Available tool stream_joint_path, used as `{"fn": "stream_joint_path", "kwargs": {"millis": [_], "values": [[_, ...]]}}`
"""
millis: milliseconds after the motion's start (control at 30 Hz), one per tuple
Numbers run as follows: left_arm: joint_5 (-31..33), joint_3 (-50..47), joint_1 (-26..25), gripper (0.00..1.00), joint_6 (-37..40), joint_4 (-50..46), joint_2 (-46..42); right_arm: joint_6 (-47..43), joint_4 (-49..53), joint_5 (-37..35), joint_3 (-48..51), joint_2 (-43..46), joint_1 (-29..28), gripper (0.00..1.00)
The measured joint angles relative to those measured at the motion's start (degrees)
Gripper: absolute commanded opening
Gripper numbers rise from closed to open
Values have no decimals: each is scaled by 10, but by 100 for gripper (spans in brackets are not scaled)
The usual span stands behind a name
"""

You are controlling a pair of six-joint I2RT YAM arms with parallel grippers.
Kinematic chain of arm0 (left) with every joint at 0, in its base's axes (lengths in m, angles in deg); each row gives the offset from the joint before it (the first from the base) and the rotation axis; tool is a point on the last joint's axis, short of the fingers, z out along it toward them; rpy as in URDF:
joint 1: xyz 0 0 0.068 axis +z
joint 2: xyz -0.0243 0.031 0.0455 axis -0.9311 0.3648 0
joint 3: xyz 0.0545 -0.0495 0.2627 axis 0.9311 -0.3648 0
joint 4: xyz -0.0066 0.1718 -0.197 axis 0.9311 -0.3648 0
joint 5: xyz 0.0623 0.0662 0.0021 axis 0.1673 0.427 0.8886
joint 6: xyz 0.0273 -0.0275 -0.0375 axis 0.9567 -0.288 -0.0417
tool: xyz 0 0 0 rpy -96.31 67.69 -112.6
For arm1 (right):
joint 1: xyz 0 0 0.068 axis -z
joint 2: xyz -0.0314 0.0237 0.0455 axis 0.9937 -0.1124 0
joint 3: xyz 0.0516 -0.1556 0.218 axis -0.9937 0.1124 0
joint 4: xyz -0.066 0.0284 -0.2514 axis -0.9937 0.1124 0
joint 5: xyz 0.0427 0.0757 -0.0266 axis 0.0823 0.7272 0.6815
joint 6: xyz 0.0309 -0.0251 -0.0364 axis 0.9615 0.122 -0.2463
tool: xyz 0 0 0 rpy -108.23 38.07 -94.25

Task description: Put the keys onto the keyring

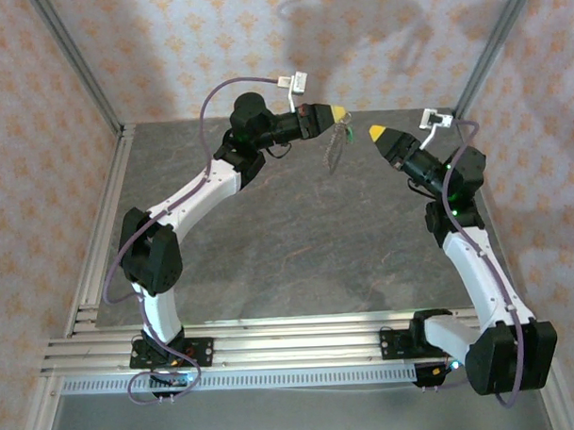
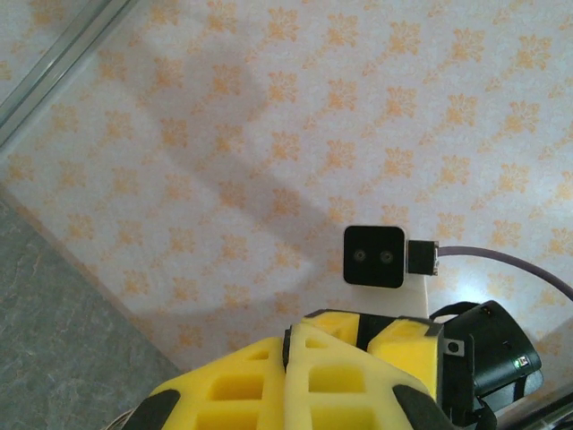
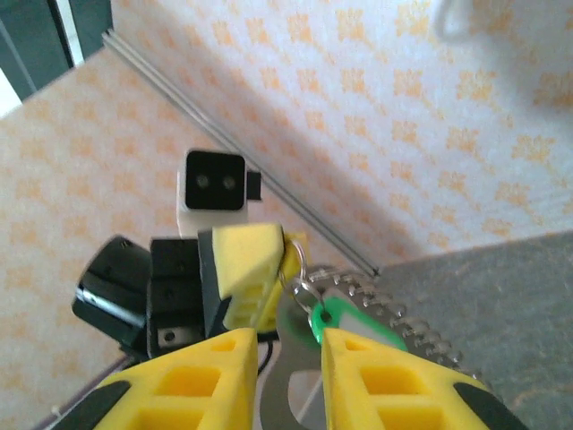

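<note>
Left gripper clenched on keyring, strap dangling in air above far edge of worktop, green-headed key hanging with it, right gripper just beside, jaws parted, grasping nothing

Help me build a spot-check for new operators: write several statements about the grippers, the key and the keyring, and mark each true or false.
1. The left gripper holds the keyring up off the table. True.
2. The right gripper is clamped on the green key. False: its jaws stand open, and the top view shows a gap between it and the hanging bundle.
3. The green key lies flat on the table. False: it hangs with the keyring below the left gripper.
4. The two grippers point at each other over the far part of the table. True.
</note>
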Motion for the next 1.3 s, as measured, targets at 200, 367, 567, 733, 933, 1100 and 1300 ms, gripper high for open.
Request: {"fn": "stream_joint_path", "kwargs": {"millis": [200, 367, 567, 733, 933, 1100, 1300], "values": [[0, 0, 0, 0, -6, 2, 0, 45, -47, -33, -4, -30, -3, 29], [2, 0, -1, 0, -9, 2, 0, 70, -80, -44, -14, -73, -37, 29], [2, 0, -1, 0, -9, 2, 0, 74, -101, -49, -23, -96, -71, 28], [2, 0, -1, 0, -9, 2, 0, 76, -109, -52, -31, -104, -80, 25], [2, 0, -1, 0, -9, 2, 0, 80, -113, -53, -33, -113, -85, 12], [4, 0, -1, 0, -9, 3, 0, 79, -112, -56, -33, -115, -85, 0], [4, 0, 0, 13, -6, -2, 0, 65, -102, -55, -35, -115, -85, 0]]}}
